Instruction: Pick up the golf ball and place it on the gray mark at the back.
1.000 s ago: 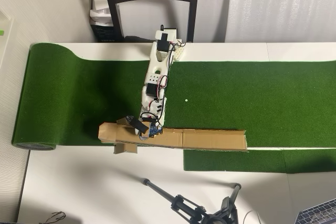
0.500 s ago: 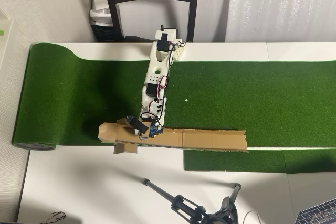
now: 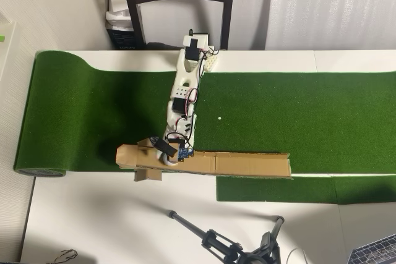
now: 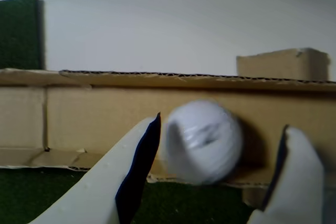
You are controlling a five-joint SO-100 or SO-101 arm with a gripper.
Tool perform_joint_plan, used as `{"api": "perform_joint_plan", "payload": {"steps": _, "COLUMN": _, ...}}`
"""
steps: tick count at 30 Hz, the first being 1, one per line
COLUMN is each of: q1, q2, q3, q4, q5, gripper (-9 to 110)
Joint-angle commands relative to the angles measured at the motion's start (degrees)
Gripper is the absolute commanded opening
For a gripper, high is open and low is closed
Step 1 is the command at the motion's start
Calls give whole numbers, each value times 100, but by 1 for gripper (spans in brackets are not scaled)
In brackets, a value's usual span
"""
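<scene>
Golf ball (image 4: 202,141): white, blurred, between spread fingers, against cardboard wall (image 4: 94,119); contact with left finger (image 4: 137,174) cannot be told, right finger clear. Turf mat (image 3: 297,122): green, beneath. Arm (image 3: 184,97): stretched from the chair side across the mat, gripper (image 3: 166,153) at cardboard strip (wrist pitched low).
</scene>
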Motion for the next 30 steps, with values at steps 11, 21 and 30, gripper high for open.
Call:
{"api": "perform_joint_plan", "payload": {"steps": 11, "q1": -62, "q2": 246, "q3": -624, "q4": -123, "q5": -44, "gripper": 38}}
{"api": "perform_joint_plan", "payload": {"steps": 21, "q1": -123, "q2": 246, "q3": -615, "q4": 53, "q5": 0, "gripper": 38}}
{"api": "perform_joint_plan", "payload": {"steps": 30, "q1": -369, "q2": 879, "q3": -1055, "q4": 1740, "q5": 325, "gripper": 38}}
